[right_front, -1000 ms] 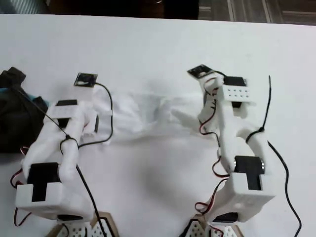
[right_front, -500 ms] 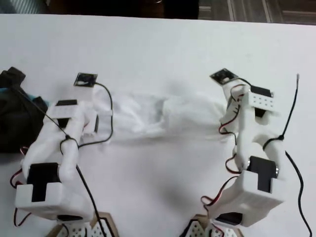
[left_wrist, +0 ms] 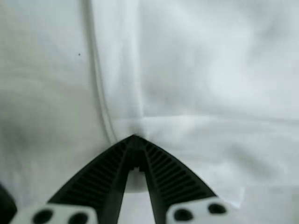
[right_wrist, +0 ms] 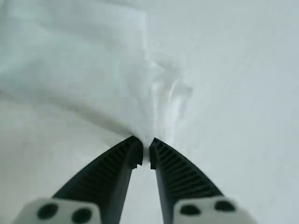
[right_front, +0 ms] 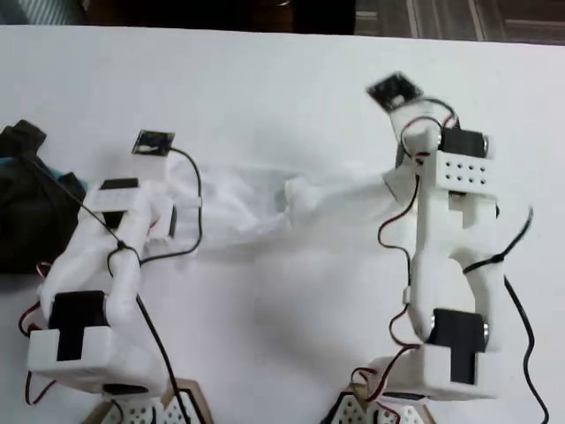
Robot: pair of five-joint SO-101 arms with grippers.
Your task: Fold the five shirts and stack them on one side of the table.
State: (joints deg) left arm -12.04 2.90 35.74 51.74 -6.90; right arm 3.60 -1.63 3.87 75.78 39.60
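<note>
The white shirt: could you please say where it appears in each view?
High view: white shirt stretched sideways across the table.
Left wrist view: hemmed edge pinched in the left gripper.
Right wrist view: bunched end pinched in the right gripper.
Shared landmark: both pinch points.

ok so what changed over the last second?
The right gripper, pinching the white shirt, swung out to the right, then away from the bases, stretching the cloth. The left gripper stayed clamped on its other end; the dark clothes pile did not move.

No legible text or markings.
</note>
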